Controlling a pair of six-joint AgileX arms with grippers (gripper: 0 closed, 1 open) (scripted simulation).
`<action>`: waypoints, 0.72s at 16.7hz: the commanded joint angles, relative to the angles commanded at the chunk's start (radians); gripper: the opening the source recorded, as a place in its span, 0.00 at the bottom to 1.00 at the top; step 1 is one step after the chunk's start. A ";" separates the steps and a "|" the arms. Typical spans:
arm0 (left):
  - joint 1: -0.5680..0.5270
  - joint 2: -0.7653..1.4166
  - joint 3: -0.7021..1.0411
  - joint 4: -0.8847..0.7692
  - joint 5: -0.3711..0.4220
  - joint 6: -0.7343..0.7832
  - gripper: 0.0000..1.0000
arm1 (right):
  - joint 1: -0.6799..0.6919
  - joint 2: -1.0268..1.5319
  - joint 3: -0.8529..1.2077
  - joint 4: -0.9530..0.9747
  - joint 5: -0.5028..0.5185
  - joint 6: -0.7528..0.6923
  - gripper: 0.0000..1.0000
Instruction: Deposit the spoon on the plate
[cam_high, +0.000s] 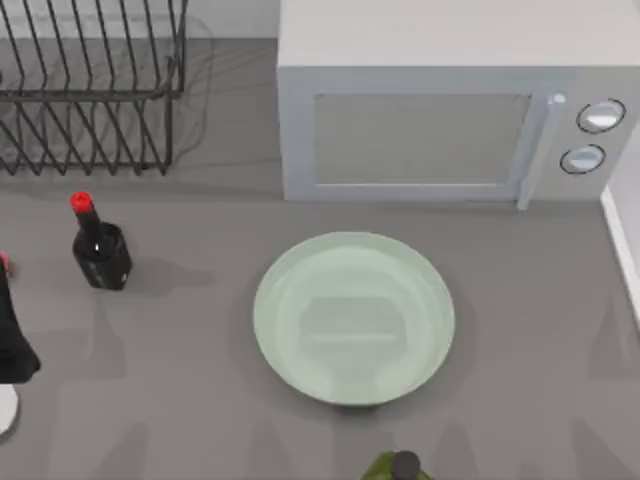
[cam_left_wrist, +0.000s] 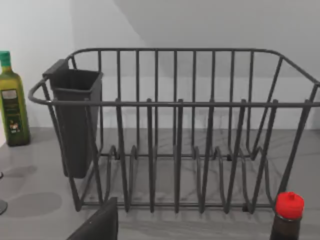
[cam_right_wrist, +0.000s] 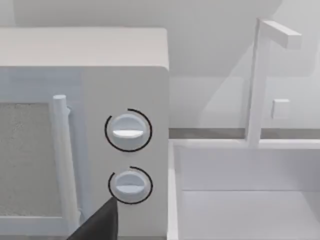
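The pale mint-green plate (cam_high: 352, 316) lies in the middle of the table, in front of the microwave, with nothing on it. At the far left edge of the top view, a white rounded end (cam_high: 5, 410) and a small red tip (cam_high: 3, 263) belong to the spoon. Most of the spoon is cut off by the edge. My left gripper (cam_high: 14, 345) is a dark shape over the spoon's middle; I cannot see whether it grips the spoon. A dark part of my right gripper (cam_right_wrist: 100, 225) shows in the right wrist view, facing the microwave's knobs.
A dark bottle with a red cap (cam_high: 100, 250) stands left of the plate. A wire dish rack (cam_high: 85, 90) with a dark cup (cam_left_wrist: 75, 120) is at the back left, with an olive oil bottle (cam_left_wrist: 11, 100) beside it. The microwave (cam_high: 440, 110) is behind the plate. A green bottle (cam_high: 398, 467) stands at the front edge.
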 joint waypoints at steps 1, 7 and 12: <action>0.000 0.000 0.000 0.000 0.000 0.000 1.00 | 0.000 0.000 0.000 0.000 0.000 0.000 1.00; 0.036 0.159 0.153 -0.120 -0.014 -0.019 1.00 | 0.000 0.000 0.000 0.000 0.000 0.000 1.00; 0.084 0.573 0.485 -0.368 -0.008 -0.057 1.00 | 0.000 0.000 0.000 0.000 0.000 0.000 1.00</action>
